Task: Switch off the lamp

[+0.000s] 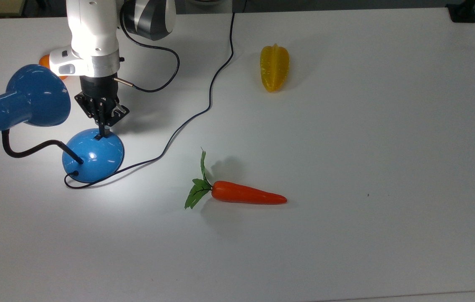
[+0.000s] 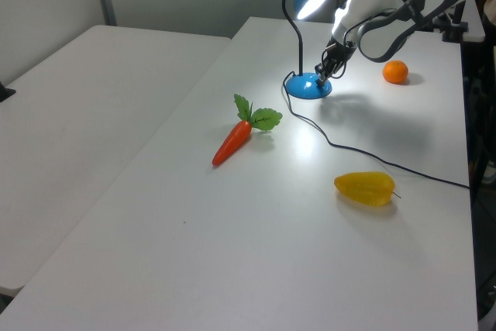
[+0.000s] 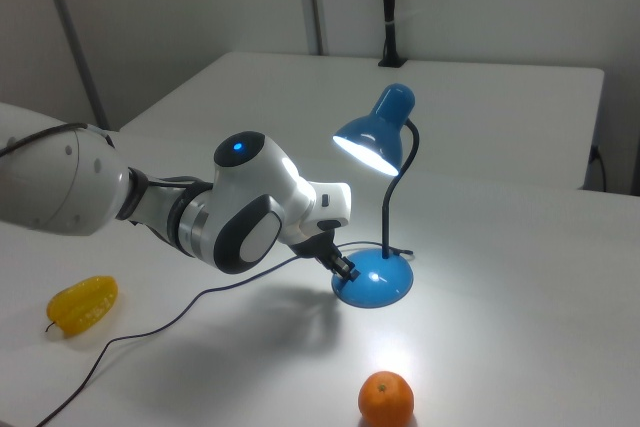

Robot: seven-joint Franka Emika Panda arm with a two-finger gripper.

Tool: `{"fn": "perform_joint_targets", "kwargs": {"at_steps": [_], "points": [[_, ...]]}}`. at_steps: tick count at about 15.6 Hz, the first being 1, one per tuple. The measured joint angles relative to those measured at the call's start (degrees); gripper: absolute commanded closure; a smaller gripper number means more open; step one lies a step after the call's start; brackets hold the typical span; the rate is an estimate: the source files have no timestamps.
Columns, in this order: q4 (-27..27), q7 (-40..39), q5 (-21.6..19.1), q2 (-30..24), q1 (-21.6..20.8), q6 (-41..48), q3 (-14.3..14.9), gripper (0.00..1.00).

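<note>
On the white table point(image 1: 346, 126), the lit lamp point(image 1: 93, 155) stands at the top view's far left, its base switch point(image 1: 99, 136) right under the closed gripper point(image 1: 102, 133), whose tip meets it from 12 o'clock.

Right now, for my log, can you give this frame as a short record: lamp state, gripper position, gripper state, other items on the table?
lamp state: lamp lit; shade glowing in the right view, bright patch on the table
gripper position: gripper tips on the small black switch atop the blue base
gripper state: fingers shut, holding nothing
other items: carrot, yellow starfruit, orange
cord: black cord runs from the base to the table's far edge
</note>
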State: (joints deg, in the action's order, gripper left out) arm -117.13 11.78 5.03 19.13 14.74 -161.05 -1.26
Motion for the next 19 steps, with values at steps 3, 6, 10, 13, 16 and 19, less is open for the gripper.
{"fn": "perform_joint_targets", "kwargs": {"at_steps": [3,6,10,13,16,19], "points": [[-0.08,0.00,0.00,0.31,0.00,-0.01,0.00,1.00],[-0.02,0.00,0.00,0.34,0.00,-0.02,0.01,1.00],[0.00,0.00,0.00,0.31,-0.02,0.28,0.01,1.00],[0.11,0.00,0.01,-0.29,-0.44,5.52,0.00,1.00],[1.21,0.00,0.04,-3.01,-3.25,13.50,-0.19,1.00],[2.13,0.00,0.04,-7.92,-8.13,22.62,-0.35,1.00]]}}
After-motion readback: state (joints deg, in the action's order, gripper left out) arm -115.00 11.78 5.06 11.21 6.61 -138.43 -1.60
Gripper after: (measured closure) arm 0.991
